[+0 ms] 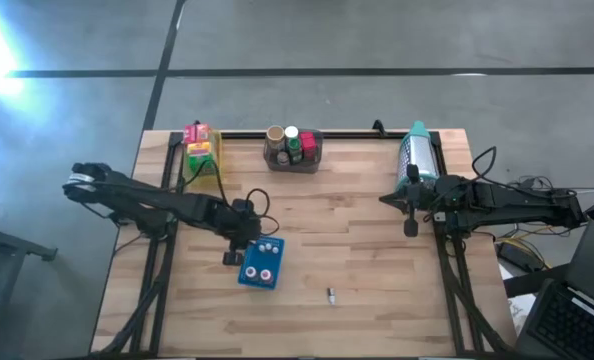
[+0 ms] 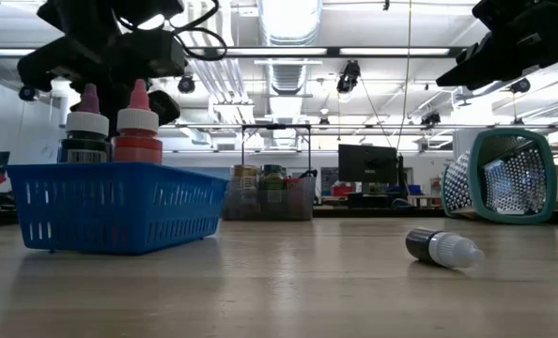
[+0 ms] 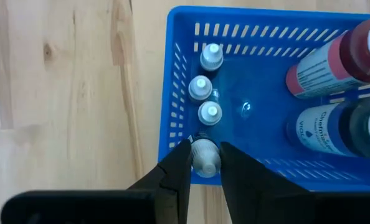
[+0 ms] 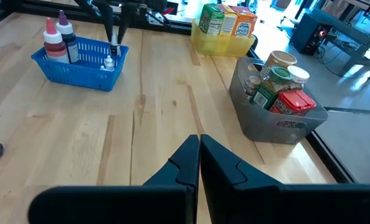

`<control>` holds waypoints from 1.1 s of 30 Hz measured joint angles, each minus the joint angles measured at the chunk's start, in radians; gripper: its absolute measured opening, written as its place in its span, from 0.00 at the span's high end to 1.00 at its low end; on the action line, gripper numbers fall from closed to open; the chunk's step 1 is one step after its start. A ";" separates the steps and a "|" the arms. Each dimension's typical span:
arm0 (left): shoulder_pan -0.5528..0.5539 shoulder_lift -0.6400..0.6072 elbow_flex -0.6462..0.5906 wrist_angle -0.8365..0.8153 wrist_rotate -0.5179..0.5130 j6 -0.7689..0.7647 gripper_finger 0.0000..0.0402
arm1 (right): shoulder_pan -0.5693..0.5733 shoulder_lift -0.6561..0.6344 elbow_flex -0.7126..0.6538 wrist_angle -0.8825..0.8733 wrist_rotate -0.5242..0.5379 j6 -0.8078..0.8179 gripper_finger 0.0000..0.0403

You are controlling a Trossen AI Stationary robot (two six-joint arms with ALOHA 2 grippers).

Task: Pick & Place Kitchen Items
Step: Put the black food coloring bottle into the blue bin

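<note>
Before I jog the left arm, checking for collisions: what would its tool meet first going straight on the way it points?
The left tool, shut on a small white-capped bottle, points down into the blue tray; likely the tray's floor first, though depth is unclear.

Three tiny white-capped bottles [image 3: 205, 112] and two big squeeze bottles [image 3: 334, 59] sit in one blue plastic basket [image 3: 172, 81]. One small dark bottle [image 2: 443, 248] lies alone on the wooden tabletop [image 1: 357, 240].
</note>
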 joint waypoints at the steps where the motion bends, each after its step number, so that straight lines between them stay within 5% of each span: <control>1: 0.000 0.006 0.000 0.001 0.002 -0.002 0.80 | 0.000 0.000 0.000 0.000 0.000 -0.001 0.98; 33: 0.000 0.175 0.007 0.070 0.031 0.009 0.79 | 0.000 0.000 0.000 0.000 0.000 0.001 0.98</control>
